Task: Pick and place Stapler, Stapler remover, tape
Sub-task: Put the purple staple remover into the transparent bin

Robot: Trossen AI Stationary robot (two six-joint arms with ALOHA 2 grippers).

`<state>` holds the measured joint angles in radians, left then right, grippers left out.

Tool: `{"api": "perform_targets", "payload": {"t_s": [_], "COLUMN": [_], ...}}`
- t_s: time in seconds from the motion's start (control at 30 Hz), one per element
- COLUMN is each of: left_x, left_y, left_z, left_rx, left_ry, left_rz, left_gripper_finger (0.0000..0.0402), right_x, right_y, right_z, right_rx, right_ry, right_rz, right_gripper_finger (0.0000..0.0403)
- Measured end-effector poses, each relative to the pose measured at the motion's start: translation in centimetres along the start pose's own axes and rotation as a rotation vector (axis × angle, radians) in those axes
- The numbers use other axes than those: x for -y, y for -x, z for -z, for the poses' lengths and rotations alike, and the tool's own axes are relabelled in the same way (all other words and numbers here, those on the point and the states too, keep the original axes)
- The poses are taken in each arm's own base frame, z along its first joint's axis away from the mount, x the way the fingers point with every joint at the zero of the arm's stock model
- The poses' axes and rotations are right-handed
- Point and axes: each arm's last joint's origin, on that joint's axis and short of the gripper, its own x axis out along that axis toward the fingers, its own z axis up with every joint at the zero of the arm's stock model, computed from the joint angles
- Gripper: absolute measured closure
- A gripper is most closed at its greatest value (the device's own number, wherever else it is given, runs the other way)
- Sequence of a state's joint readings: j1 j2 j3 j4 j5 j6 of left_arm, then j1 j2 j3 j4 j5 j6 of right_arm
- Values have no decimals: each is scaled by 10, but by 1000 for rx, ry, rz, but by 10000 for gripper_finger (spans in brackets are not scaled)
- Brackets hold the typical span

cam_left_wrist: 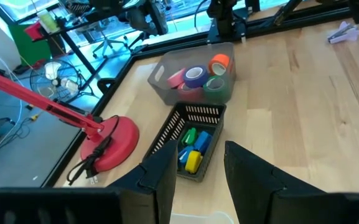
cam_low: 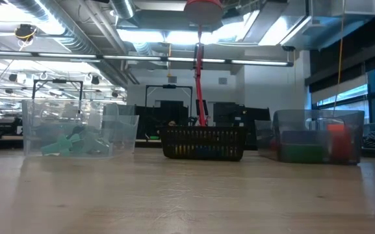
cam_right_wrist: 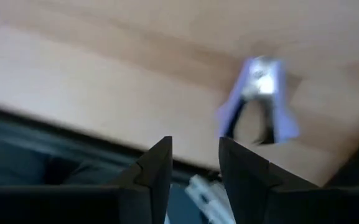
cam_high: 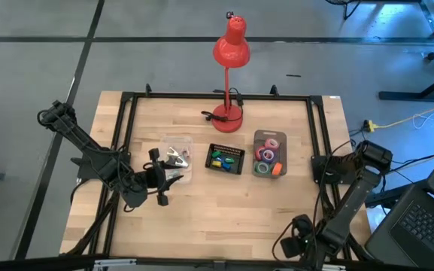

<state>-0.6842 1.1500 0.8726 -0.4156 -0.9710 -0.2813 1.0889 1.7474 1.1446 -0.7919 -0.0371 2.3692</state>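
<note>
Purple stapler remover (cam_right_wrist: 260, 102) lies on bare wood ahead of the right gripper (cam_right_wrist: 195, 168), fingers parted and empty; probably light, rigid, prone to skid, best pinched across its wings; left gripper (cam_left_wrist: 198, 171) parted, empty, beside the clear bin (cam_high: 190, 141).

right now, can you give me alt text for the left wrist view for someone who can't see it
The left gripper, fingers open and empty, points over a wooden table toward a black mesh basket of small coloured blocks. Beyond it, a clear bin holds tape rolls in pink, purple, orange and green. A red lamp base stands beside the basket.
</note>
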Motion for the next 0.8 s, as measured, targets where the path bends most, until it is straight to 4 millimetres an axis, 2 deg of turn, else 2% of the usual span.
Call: {"api": "perform_targets", "payload": {"t_s": [0.5, 0.8], "left_x": [0, 0], "left_y": [0, 0], "left_z": [0, 0], "left_rx": [1, 1], "left_ry": [-15, -16], "left_rz": [-5, -4], "left_gripper_finger": [277, 277], "right_x": [3, 2], "right_y": [-5, -9], "right_z": [-6, -6], "right_rx": [36, 28], "right_ry": [-27, -27], "right_rz": [92, 99], "right_gripper_finger": [275, 349]}}
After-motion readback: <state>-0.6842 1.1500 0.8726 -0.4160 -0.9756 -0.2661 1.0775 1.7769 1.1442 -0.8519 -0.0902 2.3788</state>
